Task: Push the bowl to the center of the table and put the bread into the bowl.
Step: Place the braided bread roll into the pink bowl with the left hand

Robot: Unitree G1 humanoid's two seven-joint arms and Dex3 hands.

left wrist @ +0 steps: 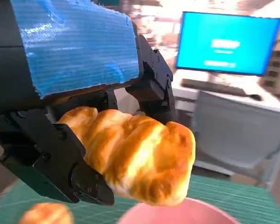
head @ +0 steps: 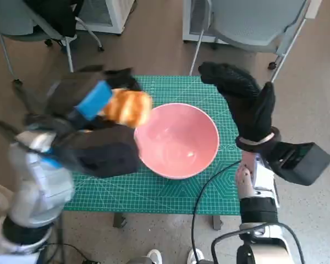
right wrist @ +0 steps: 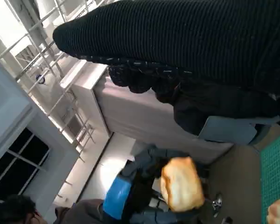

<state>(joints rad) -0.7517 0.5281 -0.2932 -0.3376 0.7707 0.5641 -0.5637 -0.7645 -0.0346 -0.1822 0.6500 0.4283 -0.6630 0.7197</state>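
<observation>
A pink bowl [head: 179, 139] stands near the middle of the green mat [head: 154, 190]. My left hand [head: 93, 102] grips a golden bread roll [head: 129, 107] raised just left of the bowl's rim; the left wrist view shows the roll [left wrist: 140, 161] clamped between the black fingers [left wrist: 60, 158] above the bowl's edge [left wrist: 186, 212]. A second roll [left wrist: 42, 213] lies on the mat below. My right hand [head: 245, 102] is held up to the right of the bowl, fingers spread, holding nothing. The right wrist view shows the held roll [right wrist: 181, 183] and the blue-taped left hand [right wrist: 115, 198].
Chairs with metal legs [head: 247, 25] stand beyond the table's far edge, another [head: 38, 27] at the far left. A cable [head: 201, 201] runs over the mat's near edge. A monitor [left wrist: 228, 42] and desk show in the left wrist view. A person's head [right wrist: 16, 210] appears in the right wrist view.
</observation>
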